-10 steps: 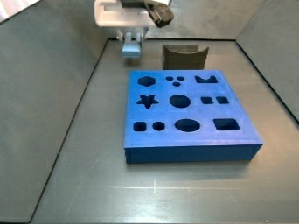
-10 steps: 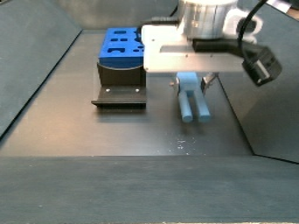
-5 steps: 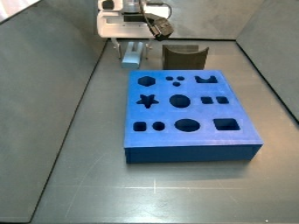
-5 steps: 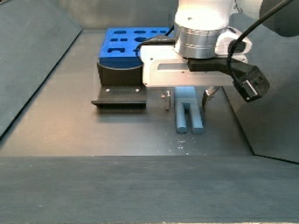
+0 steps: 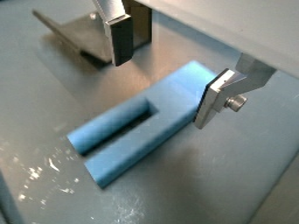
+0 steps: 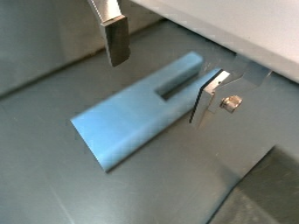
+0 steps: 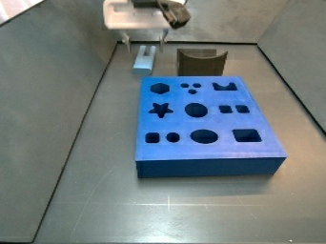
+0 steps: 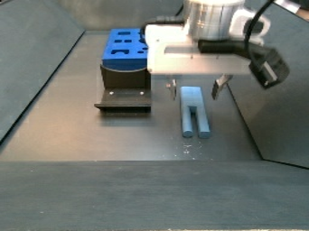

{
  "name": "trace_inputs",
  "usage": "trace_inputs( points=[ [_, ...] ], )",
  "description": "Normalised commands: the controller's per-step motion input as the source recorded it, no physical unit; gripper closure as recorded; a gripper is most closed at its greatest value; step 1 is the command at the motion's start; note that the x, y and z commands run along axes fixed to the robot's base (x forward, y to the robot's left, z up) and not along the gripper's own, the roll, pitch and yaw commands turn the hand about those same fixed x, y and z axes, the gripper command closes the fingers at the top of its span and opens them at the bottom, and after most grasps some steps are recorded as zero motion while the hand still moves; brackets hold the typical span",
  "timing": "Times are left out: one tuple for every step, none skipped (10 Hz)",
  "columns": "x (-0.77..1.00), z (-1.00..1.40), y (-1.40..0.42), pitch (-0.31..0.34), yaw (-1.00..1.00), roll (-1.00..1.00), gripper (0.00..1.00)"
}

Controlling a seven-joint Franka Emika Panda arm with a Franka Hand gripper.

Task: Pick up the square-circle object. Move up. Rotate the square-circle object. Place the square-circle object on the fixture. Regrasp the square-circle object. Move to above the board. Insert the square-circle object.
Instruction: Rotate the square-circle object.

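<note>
One small peg (image 8: pixel 193 115), pale blue and bar-like, is seen lying flat on the desk (image 8: pixel 108 144) beside the fixture (image 8: pixel 123 94) and apart from the board (image 7: pixel 204 119). The tool (image 5: pixel 170 61) hangs just above the peg's far end, its silver fingers (image 6: pixel 212 94) spread wide with the peg between them but untouched; nothing is gripped. The peg is judged light, rigid and probably smooth plastic, so slipping is likelier than breakage. A long slot is seen down its upper face in both wrist views, and the straight long sides are judged the best place to be pinched, near the middle so that it does not tip when lifted. The peg's underside and its end shapes are hidden, so which end is square and which round cannot be told. In a side view the tool (image 7: pixel 144 38) is partly cut off by the frame's edge, and the fixture's notch (image 7: pixel 200 50) is only dimly made out.
</note>
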Motion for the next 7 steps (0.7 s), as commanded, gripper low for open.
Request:
trace_inputs(
  points=[
    [-0.01,1.0,0.01,0.08,-0.01,0.04,0.0],
    [-0.02,1.0,0.01,0.082,-0.02,0.05,0.0],
    [-0.02,1.0,0.01,0.091,-0.02,0.07,0.0],
    [-0.02,0.85,0.01,0.094,-0.02,0.09,0.0],
    [-0.03,0.66,0.01,0.097,-0.01,0.1,0.0],
    [0.0,0.0,0.0,0.0,1.0,0.0,0.0],
    [0.0,-0.19,-0.01,0.001,1.0,0.0,0.0]
  ],
)
